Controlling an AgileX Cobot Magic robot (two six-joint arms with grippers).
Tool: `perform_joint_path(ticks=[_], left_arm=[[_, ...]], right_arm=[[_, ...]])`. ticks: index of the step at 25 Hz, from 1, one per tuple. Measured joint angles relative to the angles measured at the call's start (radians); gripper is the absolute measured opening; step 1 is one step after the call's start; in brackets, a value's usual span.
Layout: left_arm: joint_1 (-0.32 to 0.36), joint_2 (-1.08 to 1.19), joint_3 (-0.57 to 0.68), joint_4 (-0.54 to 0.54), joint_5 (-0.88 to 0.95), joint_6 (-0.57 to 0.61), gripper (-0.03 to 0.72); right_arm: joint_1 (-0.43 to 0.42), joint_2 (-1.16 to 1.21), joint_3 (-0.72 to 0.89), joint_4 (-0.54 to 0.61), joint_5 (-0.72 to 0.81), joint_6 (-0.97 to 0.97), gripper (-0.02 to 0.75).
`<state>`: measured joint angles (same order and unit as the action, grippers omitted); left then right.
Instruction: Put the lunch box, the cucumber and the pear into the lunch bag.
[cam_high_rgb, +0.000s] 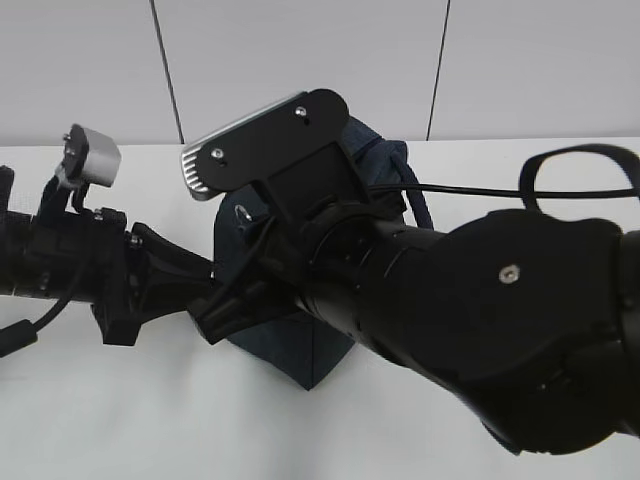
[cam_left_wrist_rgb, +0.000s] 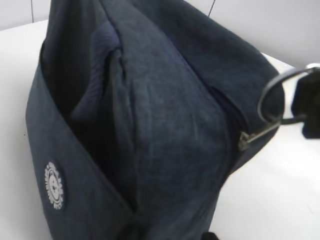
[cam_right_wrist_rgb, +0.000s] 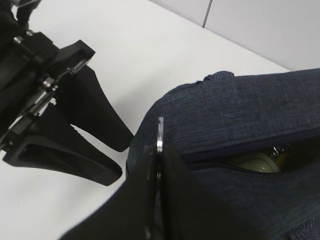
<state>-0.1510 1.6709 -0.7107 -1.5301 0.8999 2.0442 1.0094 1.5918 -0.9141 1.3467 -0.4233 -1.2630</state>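
Lunch bag (cam_high_rgb: 320, 345): dark navy fabric, stood on the white surface (cam_high_rgb: 120, 420) near its middle, largely hidden behind both arms in the exterior view; a round white emblem (cam_left_wrist_rgb: 54, 184) is borne low on one side. Zipper partly open; through the gap a pale green-yellow item (cam_right_wrist_rgb: 255, 163) is glimpsed inside, too little shown to be identified. Cucumber, pear and lunch box are not otherwise seen. Silver ring pull (cam_left_wrist_rgb: 280, 95): clamped edge-on between the clenched fingers of the right gripper (cam_right_wrist_rgb: 159, 150), at the bag's end. Left gripper (cam_right_wrist_rgb: 112, 157): seen from the right wrist view with its two black fingers parted, just beside the bag's corner; whether fabric is caught between them cannot be told. Background: white wall panels with dark seams. A black cable (cam_high_rgb: 470, 192) is run across the bag's top.
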Motion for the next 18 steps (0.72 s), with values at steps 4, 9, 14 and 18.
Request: perform_joint_path(ticks=[4,9,14,18], left_arm=[[-0.027,0.013,-0.003,-0.032,-0.046,0.000,0.242],[-0.066,0.051,-0.045,-0.034,-0.055,0.000,0.239],[-0.082,0.058,-0.058,-0.040,-0.080,0.000,0.054],[-0.083,0.058,-0.058,-0.040,-0.080,0.000,0.017]], right_arm=[[0.000,-0.001,0.000,0.000,0.011,0.000,0.000],[0.000,-0.001,0.000,0.002,0.016,0.000,0.000],[0.000,-0.001,0.000,0.002,0.016,-0.001,0.000],[0.000,-0.001,0.000,0.006,0.010,-0.001,0.000]])
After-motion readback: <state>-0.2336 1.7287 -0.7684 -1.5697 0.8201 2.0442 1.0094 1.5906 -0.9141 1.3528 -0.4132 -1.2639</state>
